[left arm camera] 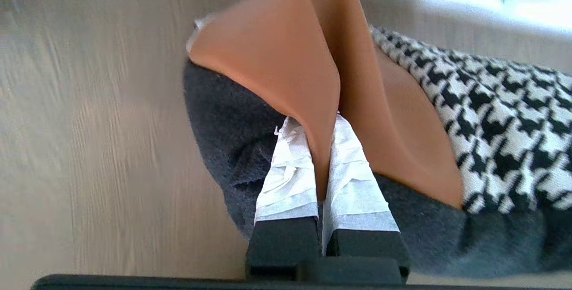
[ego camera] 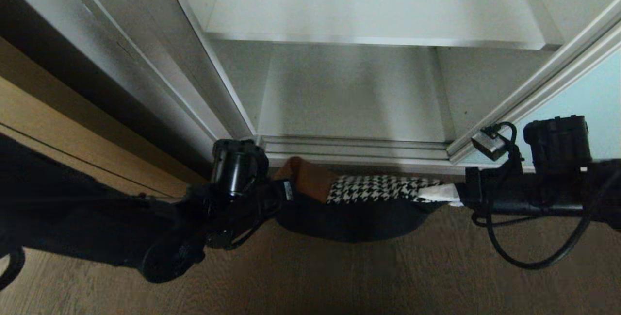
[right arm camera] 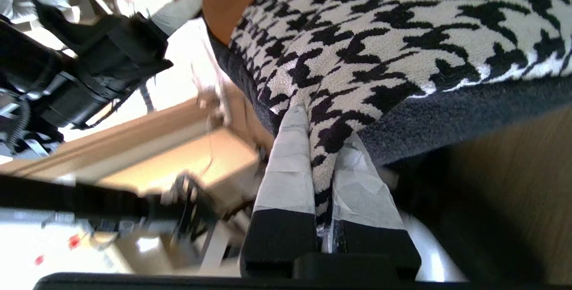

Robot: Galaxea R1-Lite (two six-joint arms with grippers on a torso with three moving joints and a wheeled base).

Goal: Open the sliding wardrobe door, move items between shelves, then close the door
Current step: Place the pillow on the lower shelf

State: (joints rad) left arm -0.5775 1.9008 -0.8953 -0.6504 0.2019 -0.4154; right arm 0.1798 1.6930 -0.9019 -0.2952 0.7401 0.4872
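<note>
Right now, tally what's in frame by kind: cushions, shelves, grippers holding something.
Cushions: 1, the cushion, held in front of the open wardrobe.
Shelves: 2, upper shelf and lower shelf, both bare.
Grippers holding: 2, left gripper with jaws shut on the tan end, right gripper on the houndstooth end.
Total: 5

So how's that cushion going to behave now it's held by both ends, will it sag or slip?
Likely floppy: the cushion sags between the left gripper and right gripper. Probably light, since thin pinches of its edges carry it. The tan leather corner looks smooth and might slip; the houndstooth weave should grip better.
</note>
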